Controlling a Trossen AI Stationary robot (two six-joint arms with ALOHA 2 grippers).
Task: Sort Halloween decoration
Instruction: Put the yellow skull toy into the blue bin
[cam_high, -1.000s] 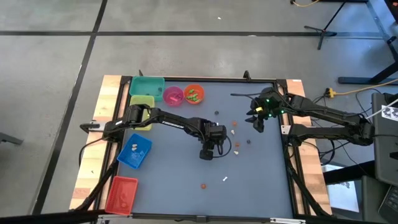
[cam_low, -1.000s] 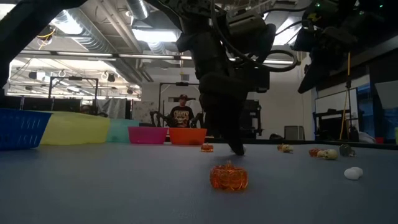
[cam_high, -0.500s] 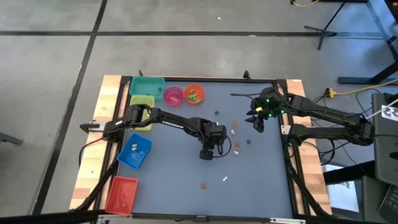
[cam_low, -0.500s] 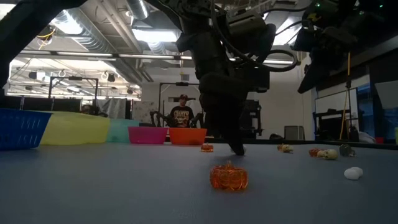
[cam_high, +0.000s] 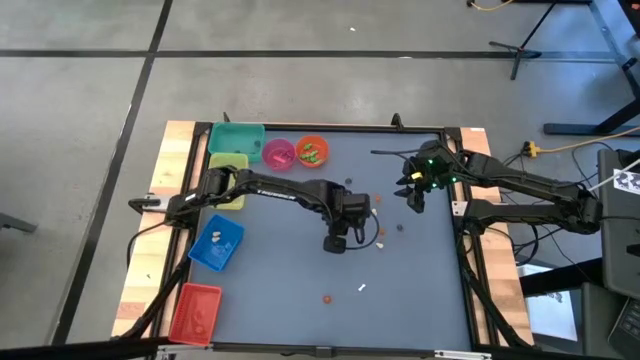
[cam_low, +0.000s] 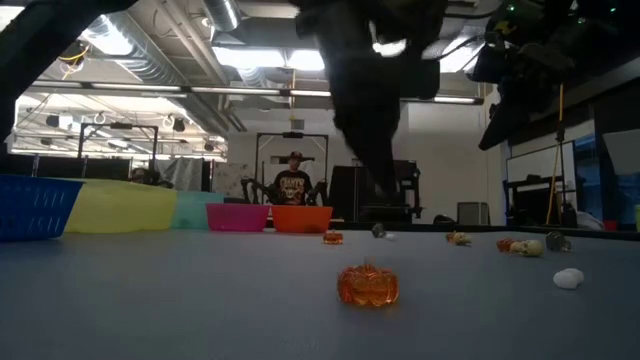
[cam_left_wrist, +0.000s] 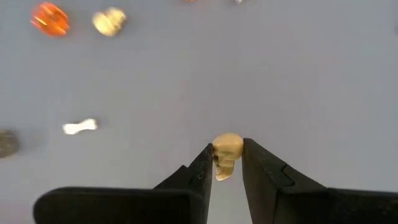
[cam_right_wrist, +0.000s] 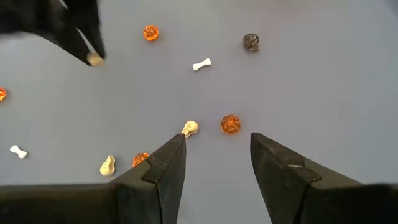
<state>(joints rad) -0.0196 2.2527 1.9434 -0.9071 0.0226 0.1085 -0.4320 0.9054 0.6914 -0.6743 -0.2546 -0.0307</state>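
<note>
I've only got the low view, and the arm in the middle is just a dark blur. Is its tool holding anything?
Observer: Yes. The left wrist view shows the left tool shut on a cream skull trinket.
Operator: And the other arm?
Observer: In its wrist view the right tool is open and empty, above an orange pumpkin and a loose cream trinket.
Operator: What's inside the orange bowl?
Observer: The high view shows green pieces in the orange bowl.
</note>
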